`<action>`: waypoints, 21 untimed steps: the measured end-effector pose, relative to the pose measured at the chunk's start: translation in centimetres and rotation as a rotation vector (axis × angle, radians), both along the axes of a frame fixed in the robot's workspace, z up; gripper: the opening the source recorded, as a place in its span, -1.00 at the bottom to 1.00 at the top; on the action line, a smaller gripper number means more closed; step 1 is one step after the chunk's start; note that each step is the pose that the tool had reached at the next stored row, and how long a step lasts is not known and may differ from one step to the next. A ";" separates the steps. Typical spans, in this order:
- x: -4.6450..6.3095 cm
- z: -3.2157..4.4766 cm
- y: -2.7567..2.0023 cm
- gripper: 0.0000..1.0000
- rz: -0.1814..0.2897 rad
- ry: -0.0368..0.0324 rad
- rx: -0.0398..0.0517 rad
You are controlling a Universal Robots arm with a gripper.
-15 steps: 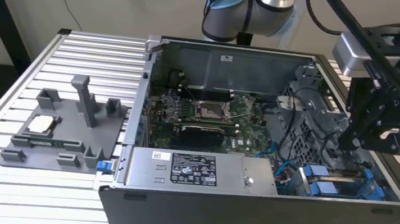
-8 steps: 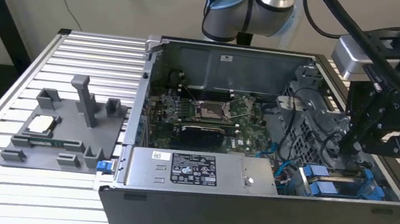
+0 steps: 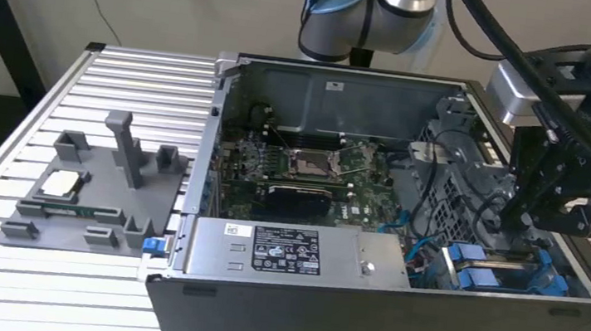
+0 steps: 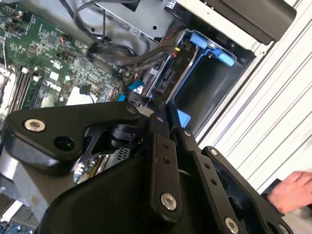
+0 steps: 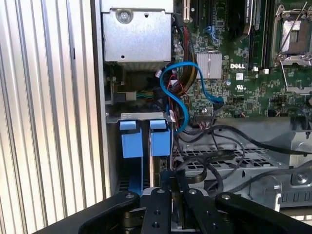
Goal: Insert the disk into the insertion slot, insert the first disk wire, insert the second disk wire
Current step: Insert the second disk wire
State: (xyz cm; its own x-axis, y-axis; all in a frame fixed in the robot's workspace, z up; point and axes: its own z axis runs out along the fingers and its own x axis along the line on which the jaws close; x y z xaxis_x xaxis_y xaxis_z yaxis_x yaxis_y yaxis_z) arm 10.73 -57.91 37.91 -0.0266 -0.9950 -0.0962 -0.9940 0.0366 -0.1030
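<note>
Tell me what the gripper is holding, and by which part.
The gripper appears to pinch a black wire by its connector end, jaws nearly together; the contact itself is partly hidden.

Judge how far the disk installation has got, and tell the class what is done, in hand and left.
Done, apparently: the disk, in its blue carrier, stands on edge in the insertion slot. In hand: the gripper is down inside the case at the disk's edge, among black cables. Left: both disk wires, as far as can be seen; no plugged connection is visible.
</note>
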 end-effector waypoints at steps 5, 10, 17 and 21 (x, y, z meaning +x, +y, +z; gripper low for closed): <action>0.0 -0.86 0.00 -0.68 0.000 -0.0045 0.0001; 0.3 -1.76 0.00 -0.68 0.000 -0.0060 -0.0001; 1.0 -2.79 0.00 -0.68 0.000 -0.0123 0.0000; 1.3 -3.38 0.01 -0.68 0.000 -0.0172 0.0000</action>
